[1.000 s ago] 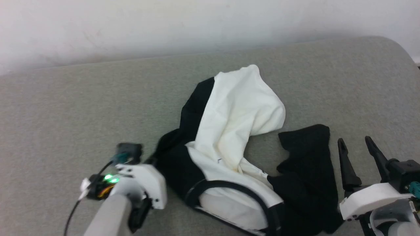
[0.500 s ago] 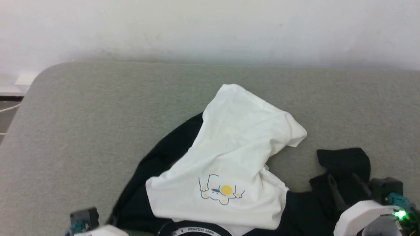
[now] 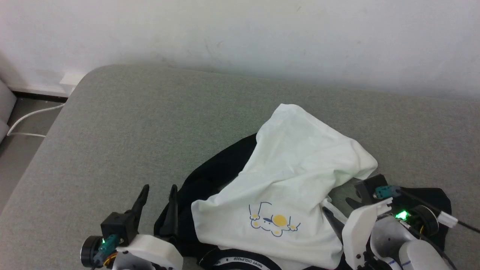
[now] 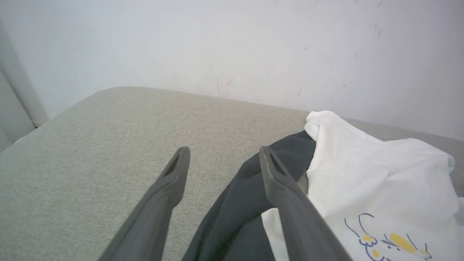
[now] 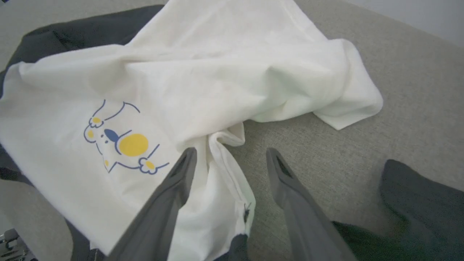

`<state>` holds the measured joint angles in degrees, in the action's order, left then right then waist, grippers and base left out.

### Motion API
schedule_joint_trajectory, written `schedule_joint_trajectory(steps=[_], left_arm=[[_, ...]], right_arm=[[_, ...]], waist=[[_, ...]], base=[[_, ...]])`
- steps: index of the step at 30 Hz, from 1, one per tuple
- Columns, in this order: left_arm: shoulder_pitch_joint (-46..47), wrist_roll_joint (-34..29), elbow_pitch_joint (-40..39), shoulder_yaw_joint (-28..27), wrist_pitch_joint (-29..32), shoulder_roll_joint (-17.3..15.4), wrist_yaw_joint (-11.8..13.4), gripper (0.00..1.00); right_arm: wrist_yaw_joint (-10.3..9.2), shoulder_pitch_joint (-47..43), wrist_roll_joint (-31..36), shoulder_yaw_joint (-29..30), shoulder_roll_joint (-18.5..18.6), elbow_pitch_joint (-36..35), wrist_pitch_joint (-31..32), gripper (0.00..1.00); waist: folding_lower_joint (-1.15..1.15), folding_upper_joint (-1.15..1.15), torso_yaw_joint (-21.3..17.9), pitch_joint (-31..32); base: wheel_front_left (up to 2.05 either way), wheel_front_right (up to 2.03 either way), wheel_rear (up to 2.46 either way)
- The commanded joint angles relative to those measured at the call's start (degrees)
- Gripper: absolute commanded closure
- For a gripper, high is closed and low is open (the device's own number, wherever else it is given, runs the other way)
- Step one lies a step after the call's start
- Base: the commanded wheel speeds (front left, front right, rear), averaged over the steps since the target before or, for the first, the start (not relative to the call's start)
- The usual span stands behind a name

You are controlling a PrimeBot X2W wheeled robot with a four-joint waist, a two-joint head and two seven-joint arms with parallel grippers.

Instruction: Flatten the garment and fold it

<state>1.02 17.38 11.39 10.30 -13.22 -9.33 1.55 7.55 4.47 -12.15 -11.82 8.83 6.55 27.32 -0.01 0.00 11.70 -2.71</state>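
The garment (image 3: 300,176) lies crumpled on the grey cushion, its white body on top with the yellow and blue print (image 3: 273,222) facing up. A black sleeve (image 3: 212,180) spreads out at its left, and the lettered neckband (image 3: 240,260) sits at the near edge. My left gripper (image 3: 158,195) stands open just left of that sleeve, holding nothing; in the left wrist view its right finger (image 4: 275,174) hovers over the black cloth (image 4: 239,203). My right gripper (image 5: 232,154) is open above a white fold (image 5: 221,145) beside the print (image 5: 123,141), not closed on it.
The grey upholstered surface (image 3: 131,123) runs back to a white wall (image 3: 240,33). Its rounded left edge drops to the floor, where a white cable (image 3: 32,118) lies. More black cloth (image 5: 417,192) sits right of the right gripper.
The head camera has turned. The garment's white body now lies print-up over the black parts. My left gripper has opened, let go and stands left of the sleeve. The right gripper has stayed open.
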Motion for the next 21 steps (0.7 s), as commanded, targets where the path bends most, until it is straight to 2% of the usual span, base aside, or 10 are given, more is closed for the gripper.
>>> schedule_joint_trajectory(steps=[1,4,8,9,10,11,16,21], left_arm=[[0.9,-0.7,0.0,0.6,-0.6,0.3,-0.4,0.0],[1.2,-1.1,0.6,1.6,-1.1,1.3,-0.7,0.0],[1.2,-1.0,1.5,1.7,-1.4,2.0,-0.7,0.0],[1.1,-1.1,1.8,1.7,-1.5,2.1,-0.8,0.0],[1.1,-1.1,2.1,1.8,-1.5,2.2,-0.8,0.0],[1.1,-1.1,2.4,1.8,-1.6,2.2,-0.9,0.0],[1.3,-1.2,3.5,1.3,-1.7,2.5,-1.0,0.0],[1.3,-1.3,4.1,1.0,-1.8,2.5,-1.2,0.0]], right_arm=[[-0.06,2.0,-1.0,-0.9,0.9,1.7,1.7,0.0],[-0.06,5.1,-1.9,-3.2,2.8,6.4,4.9,0.0],[-0.06,7.2,-2.2,-4.3,3.7,10.6,6.0,0.0],[-0.06,7.7,-2.2,-4.4,3.8,11.8,6.1,0.35],[-0.06,8.1,-2.1,-4.3,3.9,12.9,6.1,0.97],[-0.06,8.5,-1.7,-4.2,4.3,13.7,5.8,1.0],[-0.06,9.2,-0.5,1.1,4.4,15.3,2.5,1.0],[-0.06,5.5,1.2,7.1,5.7,10.6,3.2,1.0]], waist=[[0.01,0.0,1.4,-0.6],[0.01,0.0,2.7,-1.4],[0.01,0.0,3.5,-2.3],[0.01,0.0,3.6,-2.6],[0.01,0.0,3.6,-2.8],[0.01,0.0,3.6,-3.0],[0.01,0.0,2.0,-2.8],[0.01,0.0,-1.1,-1.3]], base=[[0.0,0.0,0.0],[0.0,0.0,0.0],[0.0,0.0,0.0],[0.0,0.0,0.0],[0.0,0.0,0.0],[0.0,0.0,0.0],[0.0,0.0,0.0],[0.0,0.0,0.0]])
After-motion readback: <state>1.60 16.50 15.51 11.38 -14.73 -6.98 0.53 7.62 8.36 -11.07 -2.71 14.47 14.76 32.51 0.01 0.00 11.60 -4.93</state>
